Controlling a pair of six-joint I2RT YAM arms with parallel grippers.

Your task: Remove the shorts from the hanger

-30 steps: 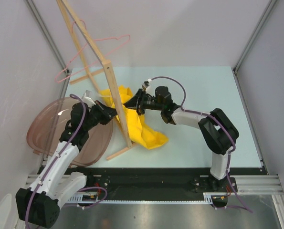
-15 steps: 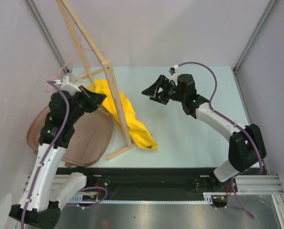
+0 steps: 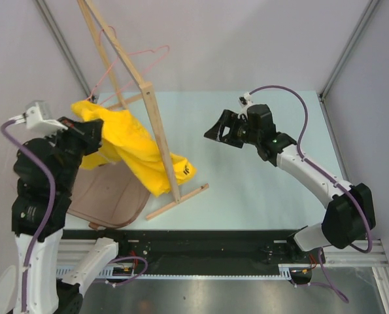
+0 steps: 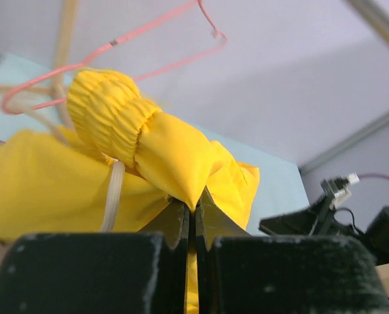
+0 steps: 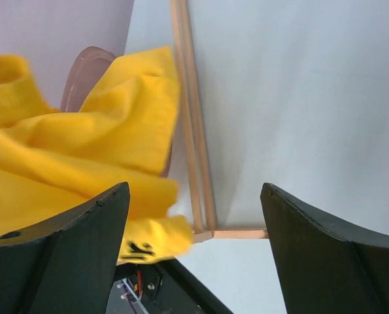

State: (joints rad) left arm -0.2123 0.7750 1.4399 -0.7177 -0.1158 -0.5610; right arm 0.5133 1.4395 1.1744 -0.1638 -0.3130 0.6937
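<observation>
Shorts (image 3: 132, 147) hung bunched from the left gripper (image 4: 193, 209), whose fingers pinched a fold of yellow fabric beside the waistband, at the left of the overhead frame. The left arm stood raised high, elbow bent. The logo leg trailed past the wooden rack (image 3: 160, 140) post. The pink hanger (image 4: 148, 26) hung clear of them, upper left. The right gripper (image 3: 220, 131), spread wide and empty, hovered mid-frame on an outstretched arm.
</observation>
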